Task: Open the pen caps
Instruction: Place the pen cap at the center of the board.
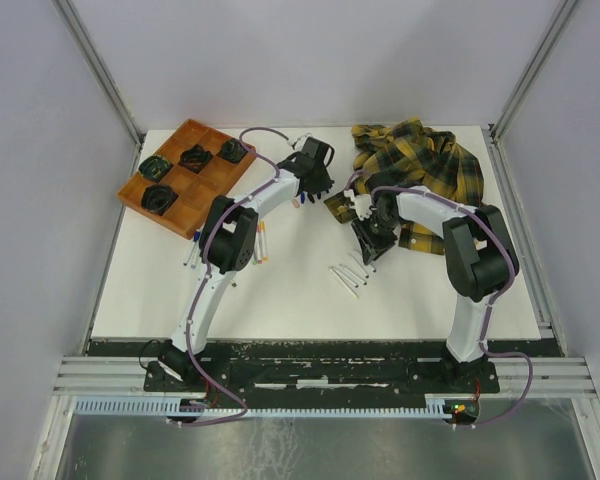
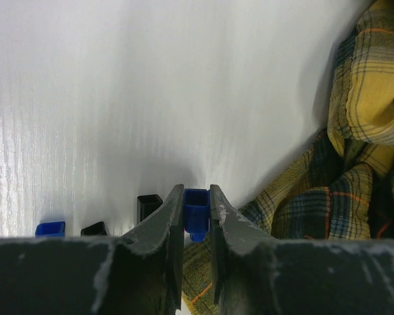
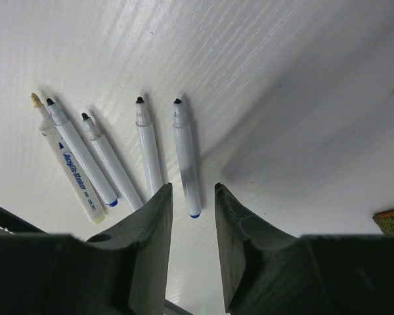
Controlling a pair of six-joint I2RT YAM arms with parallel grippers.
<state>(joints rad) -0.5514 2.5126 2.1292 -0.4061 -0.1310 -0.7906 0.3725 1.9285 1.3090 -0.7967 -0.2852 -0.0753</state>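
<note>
The left tool (image 2: 196, 188) grasps a blue cap (image 2: 196, 209): its two fingers stand close on either side, and the cap fills the gap between them just above the white tabletop (image 2: 118, 98). To that tool's left, loose on the tabletop, lie two black caps (image 2: 149, 206) and a second blue cap (image 2: 50, 228), all apart from each other. A yellow-and-navy plaid cloth (image 2: 374, 98) is bunched on the right of the left wrist view, its edge reaching in under the fingers. The right tool (image 3: 191, 187) is released, its jaws apart with nothing between them. It hovers over a row of five uncapped markers (image 3: 148, 147) lying side by side on the tabletop with their tips pointing away from the fingers. In the overhead view both arms reach toward the middle of the tabletop, and an orange wooden tray (image 1: 202, 190) holding dark objects sits at the far left corner.
</note>
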